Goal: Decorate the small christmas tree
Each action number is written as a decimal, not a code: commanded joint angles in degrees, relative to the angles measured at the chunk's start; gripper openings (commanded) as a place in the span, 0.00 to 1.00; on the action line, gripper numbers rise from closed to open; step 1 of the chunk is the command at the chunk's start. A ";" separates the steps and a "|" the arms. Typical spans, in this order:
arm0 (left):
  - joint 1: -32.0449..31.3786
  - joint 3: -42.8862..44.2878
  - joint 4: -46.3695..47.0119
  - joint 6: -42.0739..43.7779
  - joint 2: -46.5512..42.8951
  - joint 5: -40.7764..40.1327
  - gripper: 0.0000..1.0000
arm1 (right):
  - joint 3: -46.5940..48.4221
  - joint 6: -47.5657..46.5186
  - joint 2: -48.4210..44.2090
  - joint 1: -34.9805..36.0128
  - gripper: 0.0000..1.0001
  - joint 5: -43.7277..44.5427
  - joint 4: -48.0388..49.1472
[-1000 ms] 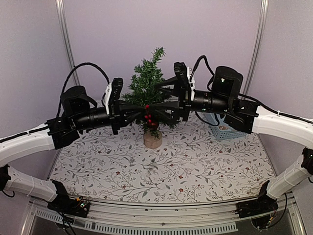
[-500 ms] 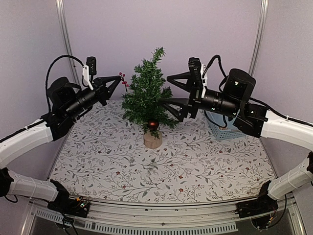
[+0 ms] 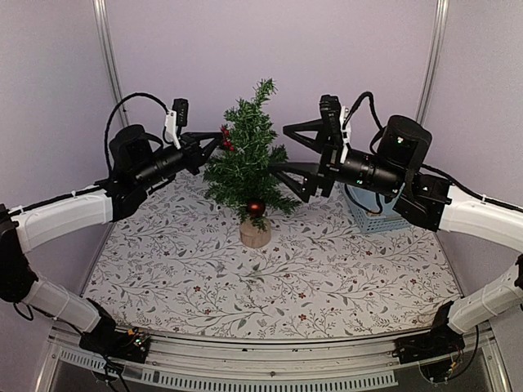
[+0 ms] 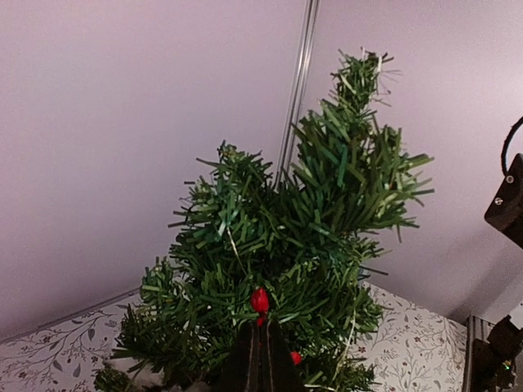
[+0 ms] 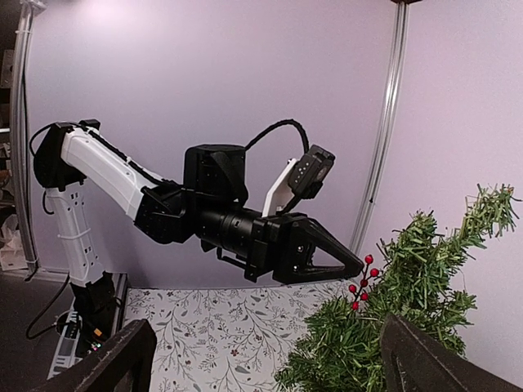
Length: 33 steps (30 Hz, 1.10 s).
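1. Now the left gripper (image 3: pixel 217 140), clenched on a red berry sprig (image 3: pixel 226 141), has swung back in from the left; half a second ago it hung well clear of the branches.
2. The small christmas tree (image 3: pixel 245 163) stands straight ahead of its fingertips, with the sprig touching the upper foliage.
3. The right gripper (image 3: pixel 282 149) has barely shifted. Its jaws are spread wide and empty, the tree just beyond their tips.
4. A red bauble (image 3: pixel 255 207) hangs low, beneath both grippers.
5. The sprig looks ready to be seated, so pushing it in and letting go probably comes next.
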 commanded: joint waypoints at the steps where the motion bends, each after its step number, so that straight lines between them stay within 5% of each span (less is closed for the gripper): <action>1: 0.55 1.75 2.59 -0.84 1.42 3.03 0.00 | -0.65 0.33 -1.20 -0.48 0.99 0.81 0.57; 11: -0.05 0.88 0.48 4.92 -5.84 4.65 0.00 | -0.08 1.90 -0.50 -3.08 0.95 1.83 0.16; 20: -8.26 5.85 -17.88 22.06 -8.93 11.26 0.00 | 6.03 1.89 3.74 -3.86 0.64 -9.81 -4.49; 33: -13.77 8.92 -21.61 24.44 -5.48 16.15 0.00 | 10.09 2.39 8.50 -3.73 0.43 -16.96 -7.94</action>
